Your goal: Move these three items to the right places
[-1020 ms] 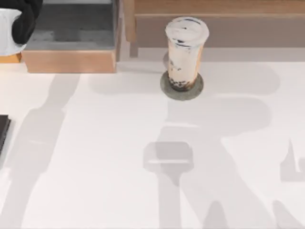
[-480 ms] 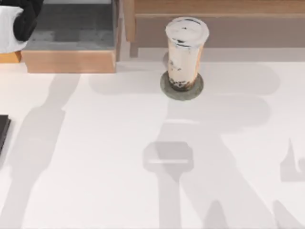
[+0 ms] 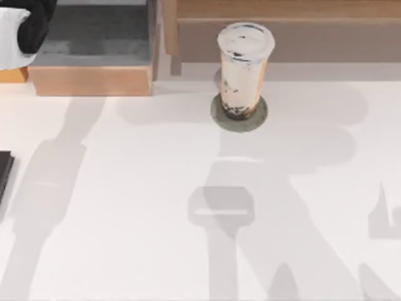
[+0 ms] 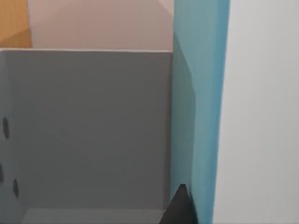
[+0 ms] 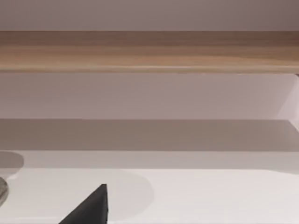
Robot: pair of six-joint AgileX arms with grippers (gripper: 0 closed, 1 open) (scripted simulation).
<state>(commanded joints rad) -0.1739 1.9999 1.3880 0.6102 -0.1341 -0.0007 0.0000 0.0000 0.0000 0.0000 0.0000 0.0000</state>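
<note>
White counter (image 3: 125, 207). A wooden tray with a grey floor (image 3: 94, 47) sits at the back left; a long wooden shelf (image 3: 282, 25) runs along the back right. A dark flat object (image 3: 4, 175) lies at the left edge.

My left arm (image 3: 28, 25) hangs over the far left corner, and I cannot tell how either claw stands.

Cup (image 3: 243, 69): clear, beige tea, dark pearls at the bottom, white lid. It stands upright on the grey coaster (image 3: 239, 122) (rim showing all round), just in front of the shelf. No legible writing.

The white table (image 3: 125, 207) carries a grey coaster (image 3: 239, 119), a wooden tray (image 3: 94, 78) and a wooden shelf (image 3: 282, 12).
</note>
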